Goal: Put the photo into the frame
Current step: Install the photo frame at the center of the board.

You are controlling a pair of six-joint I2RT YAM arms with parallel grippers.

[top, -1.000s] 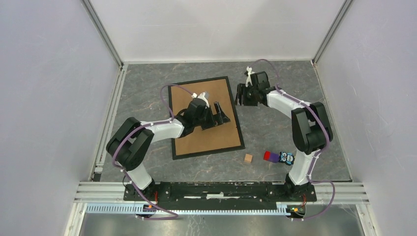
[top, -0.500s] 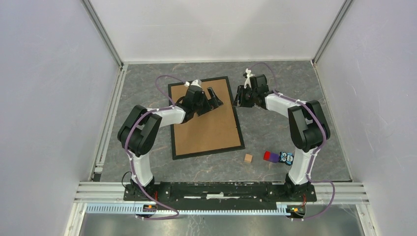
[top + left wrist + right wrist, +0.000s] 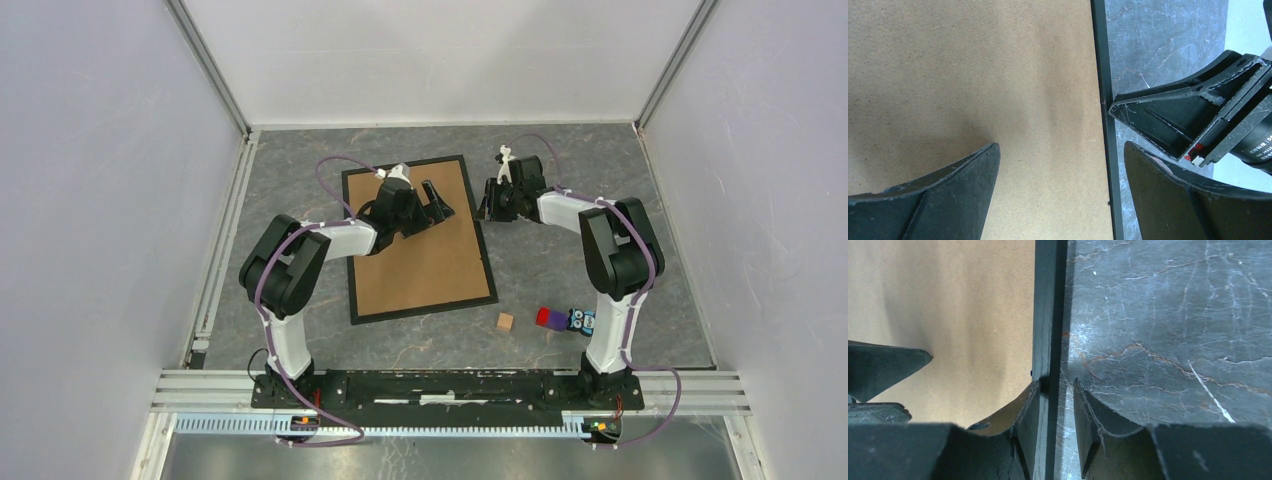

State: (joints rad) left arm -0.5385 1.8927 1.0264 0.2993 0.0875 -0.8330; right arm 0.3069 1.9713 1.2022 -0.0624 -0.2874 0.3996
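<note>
- The left arm reaches over the far part of the backing board. Its jaws stand wide and hold nothing, one finger above the brown board and the other above it too. I would keep them high and out of the pinch, ready to steady the board if it slides.
- The frame lies flat on the surface, left of middle, back side up with the board filling it. No photo shows in any view, so the board probably has to come out first.
- The step in hand looks like a grip on the frame's right rim, near the middle of its length.
- The right arm has its jaws narrow and astride that rim, the inner finger over the board and against the black edge, the outer finger on the stone side. A slit of surface shows between the outer finger and the rim, so the grip does not look closed.
- To do it well, keep the fingers square to the rim and the tips low enough to catch its full depth. Close gently, since the moulding is thin, and raise that edge slowly so the board does not drop out.
- The wooden cube, the purple block and the owl toy sit close together near the right base, so swing the frame away from them.
</note>
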